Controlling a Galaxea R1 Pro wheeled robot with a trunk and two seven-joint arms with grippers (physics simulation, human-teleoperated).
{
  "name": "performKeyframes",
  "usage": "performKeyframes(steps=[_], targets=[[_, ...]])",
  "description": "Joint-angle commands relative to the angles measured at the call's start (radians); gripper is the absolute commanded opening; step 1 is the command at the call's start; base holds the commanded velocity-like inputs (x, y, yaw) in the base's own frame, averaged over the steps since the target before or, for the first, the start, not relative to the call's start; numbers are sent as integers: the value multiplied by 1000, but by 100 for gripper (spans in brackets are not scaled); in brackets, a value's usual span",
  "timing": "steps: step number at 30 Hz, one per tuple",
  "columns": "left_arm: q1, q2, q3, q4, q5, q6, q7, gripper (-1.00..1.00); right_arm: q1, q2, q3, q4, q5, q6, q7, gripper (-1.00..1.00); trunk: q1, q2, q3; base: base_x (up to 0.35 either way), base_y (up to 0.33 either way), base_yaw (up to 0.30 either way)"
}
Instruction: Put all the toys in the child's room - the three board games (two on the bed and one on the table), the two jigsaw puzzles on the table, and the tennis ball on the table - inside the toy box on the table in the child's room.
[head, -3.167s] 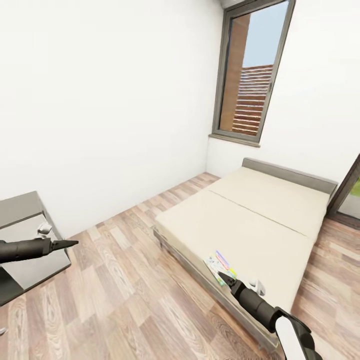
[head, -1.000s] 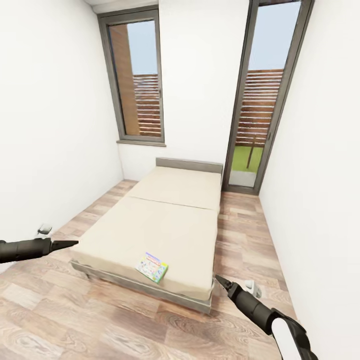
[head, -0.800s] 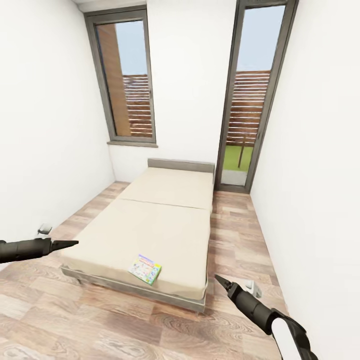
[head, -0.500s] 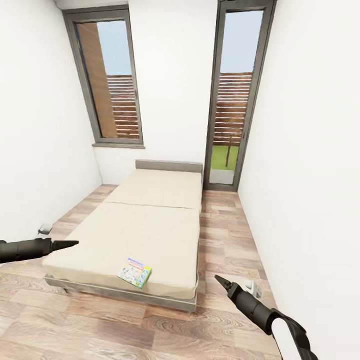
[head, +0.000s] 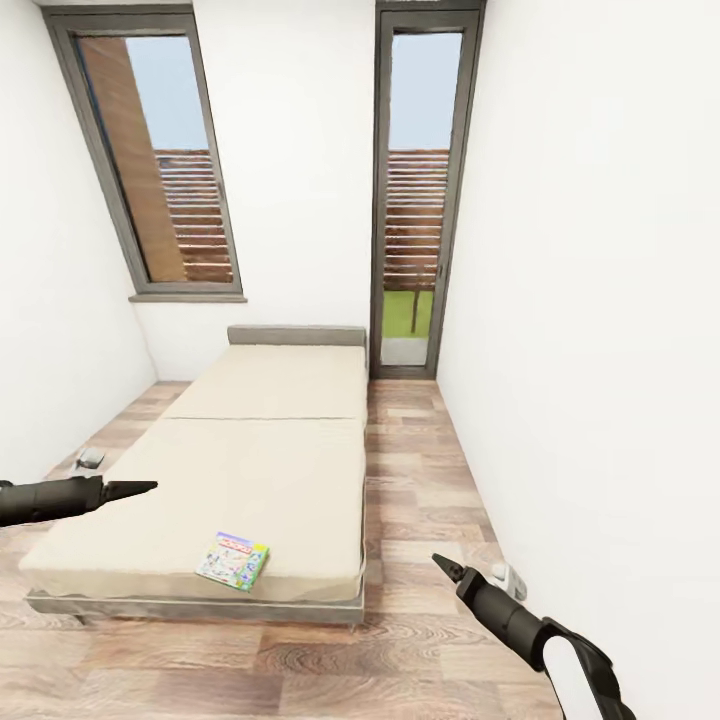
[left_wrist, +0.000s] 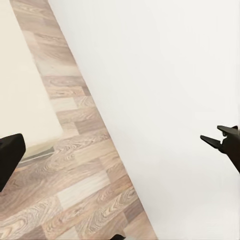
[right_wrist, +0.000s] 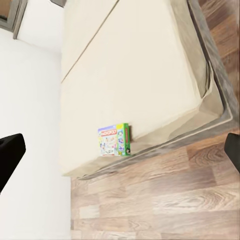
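Where the beige mattress meets its near edge, a green-edged board game lies flat on the bed, alone on that surface. Around the bed run wood-plank floor, white walls and two dark-framed tall windows. Both arms hang over the floor empty: left gripper and right gripper each show their jaws wide open.

beige bed with grey frame; green-edged cartoon-covered board game; wood-plank floor; white walls; dark-framed windows.
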Motion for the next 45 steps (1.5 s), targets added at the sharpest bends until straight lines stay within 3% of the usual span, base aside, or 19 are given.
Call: performKeyframes(steps=[1, 22, 26, 34, 45], targets=[[-1, 0, 5, -1, -10, 11, -8, 100, -1, 1, -3, 0, 0, 7, 3, 100, 1, -2, -2, 0, 0, -277], [-1, 0, 5, -1, -11, 11, -8, 100, -1, 3, -3, 4, -1, 5, 1, 100, 1, -2, 6, 0, 32, -247], [-1, 0, 5, -1, -11, 11, -8, 100, -1, 3, 1, 4, -4, -26, 1, 100, 1, -2, 6, 0, 211, -35], [-1, 0, 6, -1, -10, 11, -8, 100, -2, 1, 63, 4, 1, -48, -3, 100, 1, -2, 6, 0, 42, 8], [-1, 0, 6, -1, -10, 11, -8, 100, -4, 1, 72, 4, 1, -49, -7, 100, 1, -2, 15, 0, 2, 166]])
